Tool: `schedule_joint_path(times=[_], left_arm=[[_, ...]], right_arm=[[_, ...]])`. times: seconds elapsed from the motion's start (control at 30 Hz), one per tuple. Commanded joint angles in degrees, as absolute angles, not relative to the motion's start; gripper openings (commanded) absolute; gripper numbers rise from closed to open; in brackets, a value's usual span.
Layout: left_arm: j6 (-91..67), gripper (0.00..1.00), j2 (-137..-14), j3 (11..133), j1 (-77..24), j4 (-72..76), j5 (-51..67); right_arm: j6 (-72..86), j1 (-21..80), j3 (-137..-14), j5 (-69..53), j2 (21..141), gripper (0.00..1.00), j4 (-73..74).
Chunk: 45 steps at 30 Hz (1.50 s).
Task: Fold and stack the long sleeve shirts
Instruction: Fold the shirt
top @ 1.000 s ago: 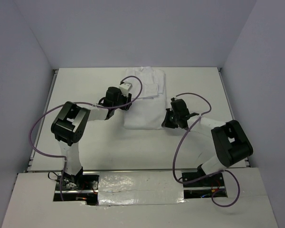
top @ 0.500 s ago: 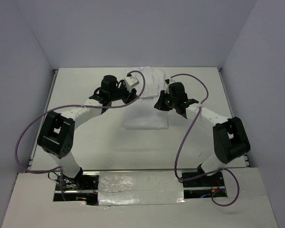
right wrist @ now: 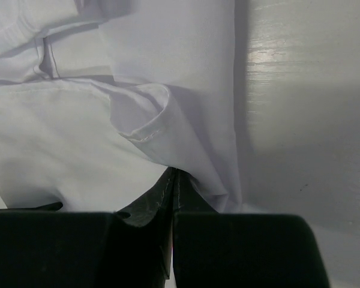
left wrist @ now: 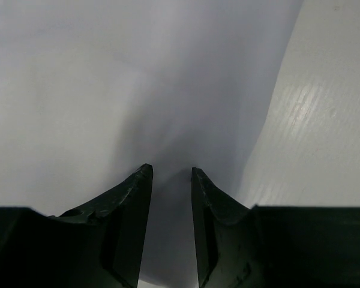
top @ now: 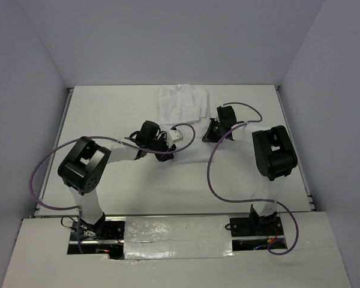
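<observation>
The white long sleeve shirt (top: 181,103) is at the far middle of the table (top: 102,114), between the two arms. The left end effector (left wrist: 168,175) has its fingers only slightly apart, with nothing held in the gap. The right end effector (right wrist: 173,175) is pressed fully closed on the edge of the shirt.

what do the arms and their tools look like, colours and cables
The left arm and right arm have white links and bulky black joints. A purple cable loops alongside each. The left tool and right tool each have two black tapered fingers.
</observation>
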<state>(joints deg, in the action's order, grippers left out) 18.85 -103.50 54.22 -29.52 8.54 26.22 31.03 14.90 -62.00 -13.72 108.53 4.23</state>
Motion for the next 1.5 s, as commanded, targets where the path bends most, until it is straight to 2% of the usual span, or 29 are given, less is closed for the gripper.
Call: schedule_joint_path(times=[0.0,0.17,0.23,0.33,0.37,0.4,0.5,0.57,0.63,0.77,0.9,1.27,1.3,1.4,1.43,1.47], left_arm=[[21.88,0.45,-104.41,53.18,-30.23,13.35,26.8],[22.67,0.49,-103.63,52.03,-30.59,13.98,27.6],[25.21,0.53,-102.05,53.95,-30.67,11.53,27.95],[30.57,0.56,-99.32,58.7,-30.85,4.86,30.14],[32.59,0.56,-98.62,60.1,-31.02,2.31,30.84],[34.78,0.57,-97.57,61.42,-31.11,-0.41,32.33],[46.55,0.66,-96.42,64.77,-31.81,-14.29,33.31],[56.13,0.74,-96.5,63.82,-32.08,-22.27,32.0],[65.54,0.77,-96.42,60.76,-32.17,-25.74,30.59],[74.0,0.77,-95.8,55.47,-32.61,-24.45,28.57],[70.06,0.76,-97.12,54.84,-33.31,-15.58,24.97],[69.26,0.66,-95.8,49.84,-33.66,-10.73,19.95],[69.17,0.64,-95.89,49.66,-33.66,-10.37,19.86],[68.03,0.48,-96.33,48.96,-33.66,-7.65,19.16],[67.59,0.4,-96.5,49.13,-33.66,-7.21,18.99],[67.41,0.34,-96.59,49.39,-33.66,-7.47,19.16]], right_arm=[[29.45,15.03,-62.93,-11.34,109.78,0.0,5.28],[25.67,15.03,-64.16,-11.51,107.76,0.0,5.8],[21.74,15.12,-65.56,-11.08,105.13,0.04,7.2],[14.96,15.47,-66.36,-10.2,99.77,0.19,10.1],[13.46,15.56,-66.36,-9.59,98.36,0.32,12.63],[12.58,15.9,-66.01,-8.45,95.48,0.37,14.57],[15.02,15.47,-63.82,-5.98,90.29,0.45,21.08],[18.43,15.12,-59.69,-7.72,87.99,0.5,23.45],[20.55,15.21,-55.74,-8.96,85.88,0.52,24.34],[23.9,15.03,-50.28,-13.44,85.08,0.54,20.32],[24.78,13.8,-50.27,-17.39,89.29,0.54,17.49],[28.03,13.71,-44.57,-23.38,93.51,0.54,12.31],[28.12,13.8,-44.3,-23.47,93.78,0.54,11.96],[27.95,13.62,-44.47,-24.34,95.44,0.49,10.81],[27.95,13.62,-44.65,-24.95,95.8,0.39,10.46],[27.95,13.45,-45.17,-26.35,96.24,0.33,10.2]])
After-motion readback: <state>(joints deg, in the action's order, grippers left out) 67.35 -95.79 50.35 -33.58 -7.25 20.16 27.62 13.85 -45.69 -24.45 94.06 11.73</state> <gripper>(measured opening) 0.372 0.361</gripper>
